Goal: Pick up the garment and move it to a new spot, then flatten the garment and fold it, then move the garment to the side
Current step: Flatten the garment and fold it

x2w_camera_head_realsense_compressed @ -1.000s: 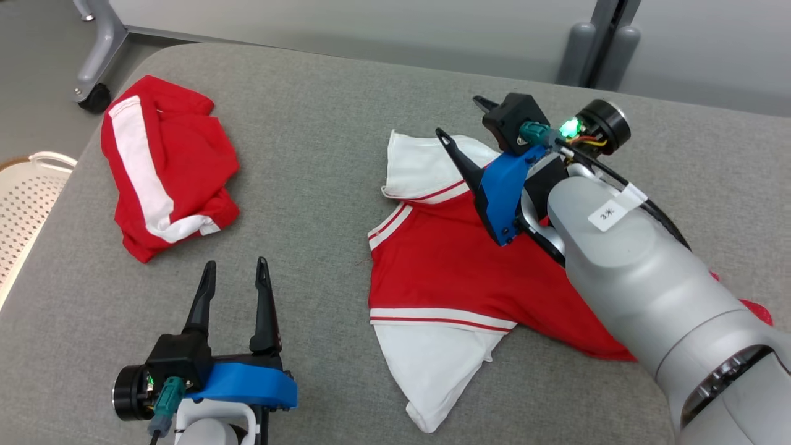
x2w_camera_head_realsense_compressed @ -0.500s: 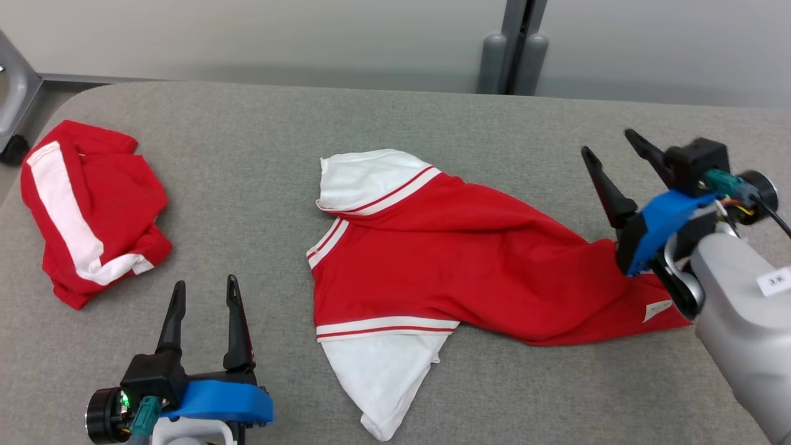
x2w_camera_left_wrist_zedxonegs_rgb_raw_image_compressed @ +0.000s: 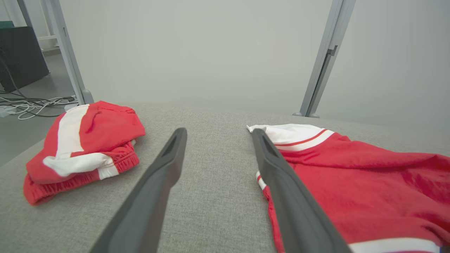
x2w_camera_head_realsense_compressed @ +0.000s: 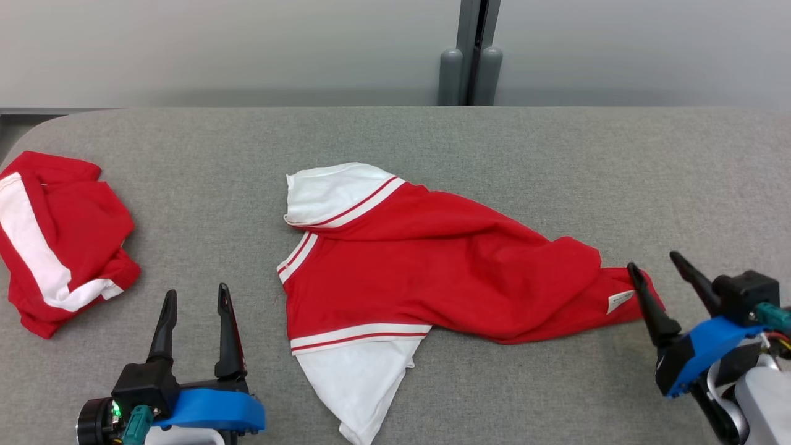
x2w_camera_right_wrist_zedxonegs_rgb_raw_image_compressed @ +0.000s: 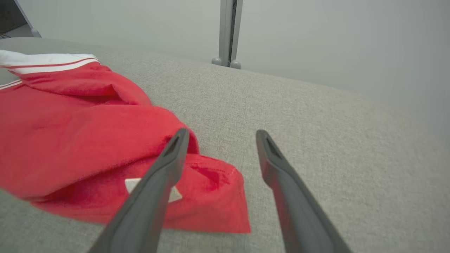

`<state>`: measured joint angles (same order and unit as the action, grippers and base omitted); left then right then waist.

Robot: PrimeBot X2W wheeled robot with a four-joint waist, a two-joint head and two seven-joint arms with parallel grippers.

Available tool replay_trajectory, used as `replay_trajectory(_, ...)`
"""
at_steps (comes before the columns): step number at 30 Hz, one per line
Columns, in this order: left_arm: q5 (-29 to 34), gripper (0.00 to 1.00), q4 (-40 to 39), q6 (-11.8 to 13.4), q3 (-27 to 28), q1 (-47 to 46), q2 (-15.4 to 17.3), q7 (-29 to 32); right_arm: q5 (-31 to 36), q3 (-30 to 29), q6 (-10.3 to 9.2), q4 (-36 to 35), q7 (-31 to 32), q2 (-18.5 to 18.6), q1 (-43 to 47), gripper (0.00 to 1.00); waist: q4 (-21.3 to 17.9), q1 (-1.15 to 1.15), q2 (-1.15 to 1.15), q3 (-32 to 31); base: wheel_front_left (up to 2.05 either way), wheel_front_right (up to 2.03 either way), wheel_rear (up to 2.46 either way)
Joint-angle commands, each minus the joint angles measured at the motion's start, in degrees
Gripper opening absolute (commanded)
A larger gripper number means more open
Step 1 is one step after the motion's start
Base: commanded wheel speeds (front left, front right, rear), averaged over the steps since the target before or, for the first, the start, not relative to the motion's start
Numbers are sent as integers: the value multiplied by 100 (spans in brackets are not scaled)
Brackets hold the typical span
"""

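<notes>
A red garment (x2w_camera_head_realsense_compressed: 432, 272) with white sleeves and striped trim lies spread and wrinkled across the middle of the grey padded table (x2w_camera_head_realsense_compressed: 395, 142). It also appears at the right of the left wrist view (x2w_camera_left_wrist_zedxonegs_rgb_raw_image_compressed: 351, 182) and at the left of the right wrist view (x2w_camera_right_wrist_zedxonegs_rgb_raw_image_compressed: 77, 133). My left gripper (x2w_camera_head_realsense_compressed: 194, 296) stands open at the lower left, just left of the garment's collar side, holding nothing. My right gripper (x2w_camera_head_realsense_compressed: 654, 259) is open at the lower right, beside the garment's red hem corner with its white label (x2w_camera_head_realsense_compressed: 620, 300), and nothing is between its fingers (x2w_camera_right_wrist_zedxonegs_rgb_raw_image_compressed: 175, 147).
A second red garment with a white stripe (x2w_camera_head_realsense_compressed: 55, 241) lies bunched at the table's left end, also in the left wrist view (x2w_camera_left_wrist_zedxonegs_rgb_raw_image_compressed: 84, 140). A grey post (x2w_camera_head_realsense_compressed: 469, 55) stands behind the table's far edge against a pale wall.
The camera has turned right, shifting the whole picture left. My right arm has drawn back from over the garment to the lower right, uncovering it. The left gripper stays put, open.
</notes>
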<state>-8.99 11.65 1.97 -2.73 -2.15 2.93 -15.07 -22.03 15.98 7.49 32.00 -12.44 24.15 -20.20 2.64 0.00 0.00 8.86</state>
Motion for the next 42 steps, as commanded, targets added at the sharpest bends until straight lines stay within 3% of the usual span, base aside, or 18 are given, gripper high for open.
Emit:
replay_trajectory(1, 33, 100, -13, -17, 5, 52, -7, -15, 64, -93, 1, -300, 204, -77, 338, 100, -24, 0, 0, 4, 0, 0, 0)
replay_trajectory(9, 53, 100, 21, -57, -38, -73, -8, -15, 372, -259, 1, -1166, 920, -327, 983, 100, -18, 0, 0, 79, 0, 0, 0)
replay_trajectory(19, 57, 100, 90, -90, -22, -108, -7, -15, 624, -328, 1, -867, 1204, -564, 987, 100, 40, 0, 0, 67, 0, 0, 0)
replay_trajectory(20, 60, 100, 105, -97, -20, -109, -8, -15, 652, -316, 1, -789, 1182, -597, 919, 93, 42, 0, 0, 58, 0, 0, 0)
replay_trajectory(21, 61, 100, 112, -106, -17, -111, -8, -15, 650, -307, 1, -711, 1165, -642, 859, 58, 42, 0, 0, 51, 0, 0, 0)
replay_trajectory(22, 64, 100, 116, -106, -12, -115, -8, -15, 636, -285, 1, -602, 1150, -672, 806, 35, 38, 0, 0, 44, 0, 0, 0)
replay_trajectory(23, 68, 100, 116, -110, -5, -117, -8, -15, 649, -247, 1, -513, 1124, -674, 766, 0, 33, 0, 0, 38, 0, 0, 0)
replay_trajectory(31, 110, 100, 116, -111, 7, 2, -8, -15, 561, -146, 1, -130, 659, -822, 752, 0, -49, 0, 0, -84, 0, 0, 0)
replay_trajectory(40, 48, 100, 96, -120, 17, 30, -8, -15, 434, -314, 2, -1188, 455, -891, 1436, 0, -254, 0, 0, -86, 0, 0, 0)
replay_trajectory(41, 48, 100, 98, -122, 20, 26, -8, -15, 413, -367, 1, -1317, 407, -919, 1496, 89, -279, 0, 0, -84, 0, 0, 0)
replay_trajectory(42, 53, 100, 103, -127, 30, 25, -4, -15, 396, -439, 1, -1417, 360, -939, 1544, 100, -305, 0, 0, -88, 0, 0, 0)
